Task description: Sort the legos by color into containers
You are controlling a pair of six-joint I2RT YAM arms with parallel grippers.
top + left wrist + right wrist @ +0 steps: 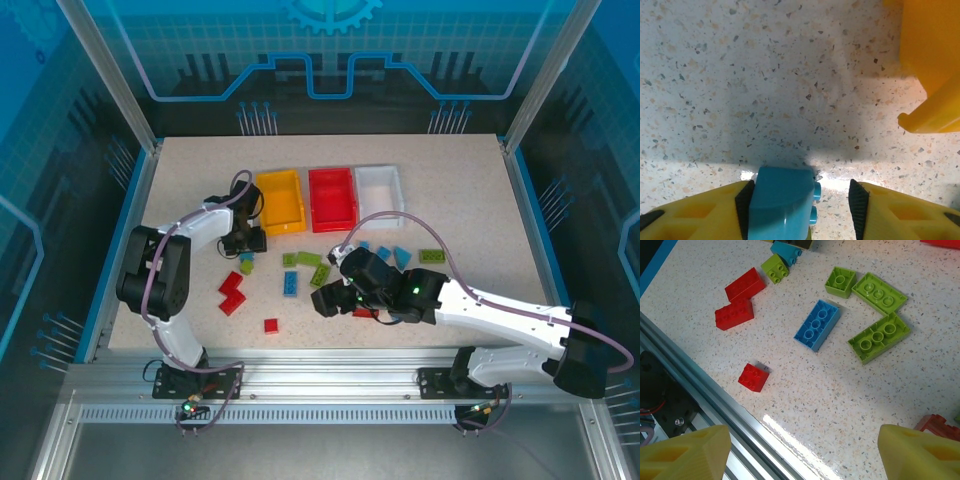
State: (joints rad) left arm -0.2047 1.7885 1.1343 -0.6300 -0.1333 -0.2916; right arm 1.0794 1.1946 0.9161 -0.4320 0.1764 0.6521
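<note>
My left gripper is low over the table just left of the yellow-orange container, open around a light-blue lego. The lego rests against the left pad, and a gap separates it from the right pad. My right gripper hovers wide open over bare table near the front edge, holding nothing. Beyond it lie a small red lego, a blue lego, four green legos and two red legos. The red container and white container stand in a row beside the yellow-orange one.
More blue legos and a green one lie beyond the right arm. A red lego sits close by the right finger. The table's metal front rail runs just under the right gripper.
</note>
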